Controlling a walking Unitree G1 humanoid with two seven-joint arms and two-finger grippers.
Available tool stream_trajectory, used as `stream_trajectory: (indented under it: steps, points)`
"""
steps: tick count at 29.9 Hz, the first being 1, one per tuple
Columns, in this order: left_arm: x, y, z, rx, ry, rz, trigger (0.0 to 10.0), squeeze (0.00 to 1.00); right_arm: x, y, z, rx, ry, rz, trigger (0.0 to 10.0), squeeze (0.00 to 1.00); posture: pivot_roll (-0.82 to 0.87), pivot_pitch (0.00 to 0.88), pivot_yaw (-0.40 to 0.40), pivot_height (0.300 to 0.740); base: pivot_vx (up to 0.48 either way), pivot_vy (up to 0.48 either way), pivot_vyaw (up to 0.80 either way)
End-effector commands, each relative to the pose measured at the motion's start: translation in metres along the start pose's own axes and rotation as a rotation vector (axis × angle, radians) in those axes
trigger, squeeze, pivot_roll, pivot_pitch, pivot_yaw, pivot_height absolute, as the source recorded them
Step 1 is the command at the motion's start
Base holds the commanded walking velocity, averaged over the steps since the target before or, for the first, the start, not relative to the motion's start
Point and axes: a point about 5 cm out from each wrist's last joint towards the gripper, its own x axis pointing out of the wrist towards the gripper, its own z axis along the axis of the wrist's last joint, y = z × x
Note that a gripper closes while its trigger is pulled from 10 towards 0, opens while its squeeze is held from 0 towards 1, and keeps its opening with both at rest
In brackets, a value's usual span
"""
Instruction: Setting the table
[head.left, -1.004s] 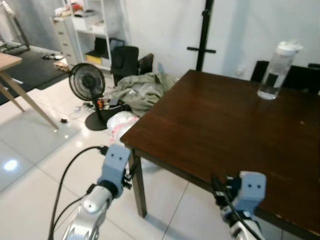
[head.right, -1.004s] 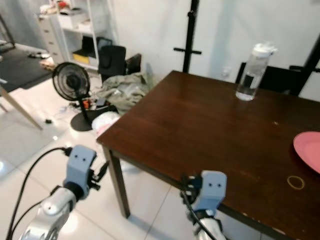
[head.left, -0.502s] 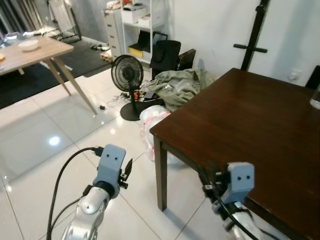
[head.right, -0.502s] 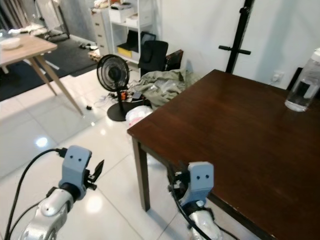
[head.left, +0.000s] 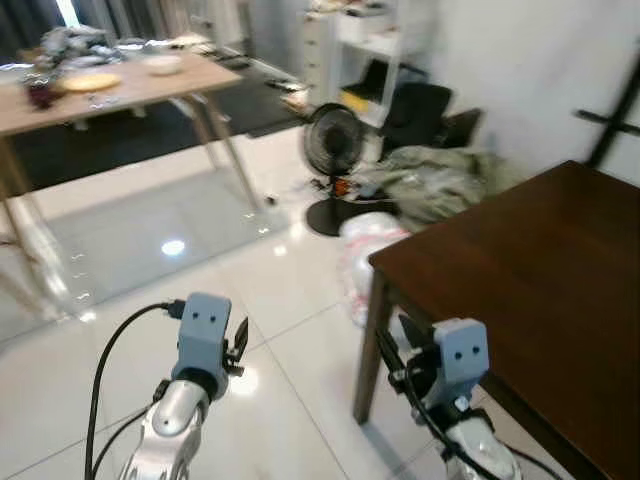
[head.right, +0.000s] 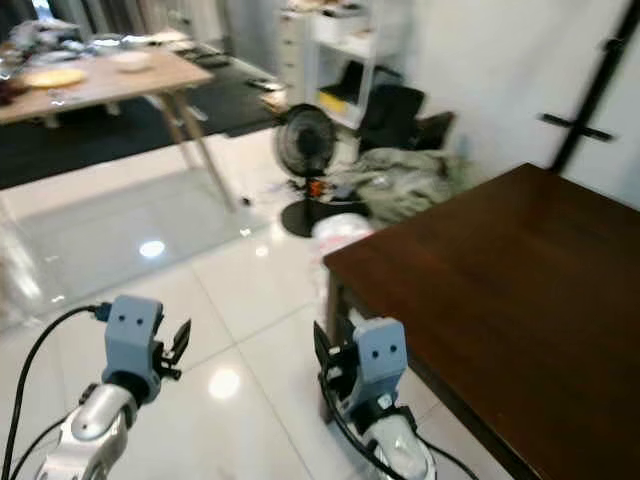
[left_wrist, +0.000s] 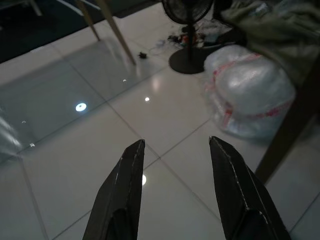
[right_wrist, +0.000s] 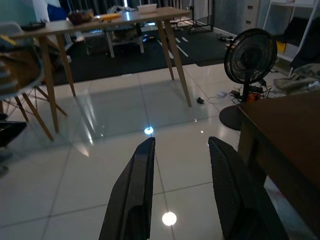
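Both tools — left tool (left_wrist: 175, 195), right tool (right_wrist: 182, 192) — gape apart, holding nothing.

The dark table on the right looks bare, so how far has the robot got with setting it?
A pink plate is already on it, out of view now; the part of the dark table in view holds no dishes. Nothing is in hand either: the left end effector and right end effector are both open, held over the floor. Bowls and a plate sit on the light wooden table across the room, so fetching and laying the rest seems left.
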Motion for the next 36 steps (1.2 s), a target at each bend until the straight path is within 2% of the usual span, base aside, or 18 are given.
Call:
stream_trajectory:
  steps: [1, 6, 11, 26, 36]
  points:
    - [0.000, 0.004, -0.005, -0.006, 0.018, 0.030, 10.0, 0.00, 0.000, 0.003, -0.001, 0.002, 0.008, 0.016, 10.0, 0.00, 0.00, 0.030, 0.078, 0.740, 0.000, 0.000, 0.77]
    - [0.005, 0.008, -0.001, -0.008, -0.007, 0.081, 10.0, 0.00, 0.002, 0.007, -0.004, 0.002, 0.012, 0.038, 10.0, 0.00, 0.00, 0.025, 0.070, 0.740, 0.000, 0.000, 0.75]
    - [0.011, 0.014, 0.000, 0.007, -0.005, 0.168, 10.0, 0.00, 0.002, 0.008, -0.007, 0.012, 0.018, 0.047, 10.0, 0.00, 0.01, 0.018, 0.065, 0.740, 0.457, 0.000, 0.00]
    - [0.017, 0.009, 0.003, 0.003, -0.022, 0.161, 10.0, 0.00, 0.005, 0.006, -0.006, 0.004, 0.009, 0.046, 10.0, 0.00, 0.01, 0.003, 0.072, 0.740, 0.467, 0.000, 0.00]
    - [0.012, 0.010, -0.003, 0.024, -0.014, 0.153, 10.0, 0.00, 0.005, 0.005, -0.009, -0.027, 0.016, 0.051, 10.0, 0.00, 0.01, 0.003, 0.074, 0.740, 0.469, 0.000, 0.00]
